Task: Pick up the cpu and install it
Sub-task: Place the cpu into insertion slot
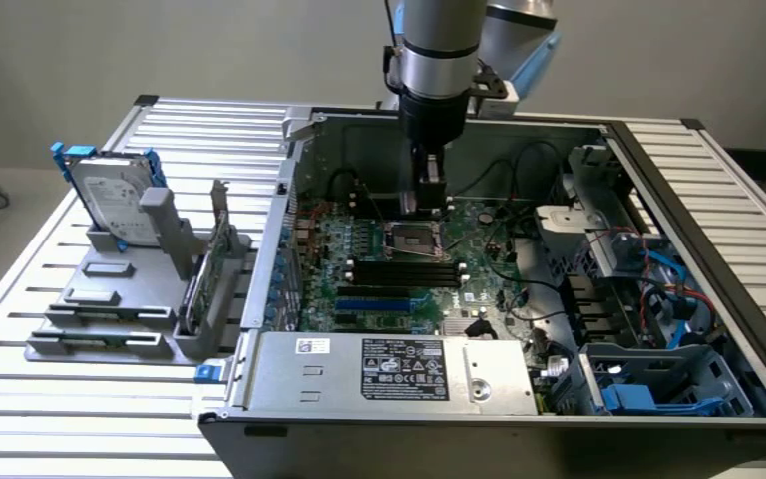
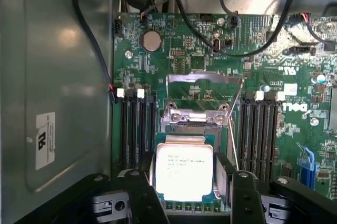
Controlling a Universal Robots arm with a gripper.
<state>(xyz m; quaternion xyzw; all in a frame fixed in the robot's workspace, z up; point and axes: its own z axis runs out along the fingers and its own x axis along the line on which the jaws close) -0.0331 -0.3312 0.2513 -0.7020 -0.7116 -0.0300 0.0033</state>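
"Silver on top, green at the rim: where is the cpu (image 2: 184, 171)?"
"Between the fingers (image 2: 141, 195) of the gripper (image 1: 418, 207), which are closed on its two opposite edges."
"And the arm (image 1: 434, 50)?"
"It reaches down into the open computer case (image 2: 58, 77). The cpu is right over the socket (image 2: 197, 120) on the green motherboard (image 2: 200, 61), and the socket's metal frame (image 2: 204, 84) is tipped up. The cpu is not seated yet."

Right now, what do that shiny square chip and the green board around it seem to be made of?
The cpu: metal lid, probably, dull silver, glaring under the light, with printed lettering. The motherboard: seemingly rigid laminate under glossy green lacquer, with fine traces and soldered parts.
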